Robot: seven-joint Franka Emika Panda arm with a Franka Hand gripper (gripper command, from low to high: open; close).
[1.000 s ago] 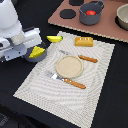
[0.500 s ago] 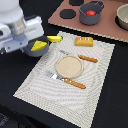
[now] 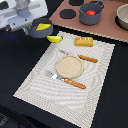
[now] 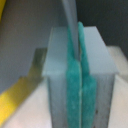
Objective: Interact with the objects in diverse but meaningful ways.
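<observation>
Exterior, arm: gripper at upper left, holding the grey pan with the cheese wedge in it; its opening cannot be told here.
Exterior, foods: banana just beside the wedge; bread loaf at the placemat's far edge; tomato in the grey pot.
Wrist, gripper: green pads closed on the grey pan's rim.
Advice: keep the pads shut and carry the pan to the stove.

Even, soft light fills the exterior view, with faint shadows under the plate and cutlery. The arm at ten o'clock is smeared by blur. The wrist view is heavily out of focus, its teal pads fuzzy-edged.
</observation>
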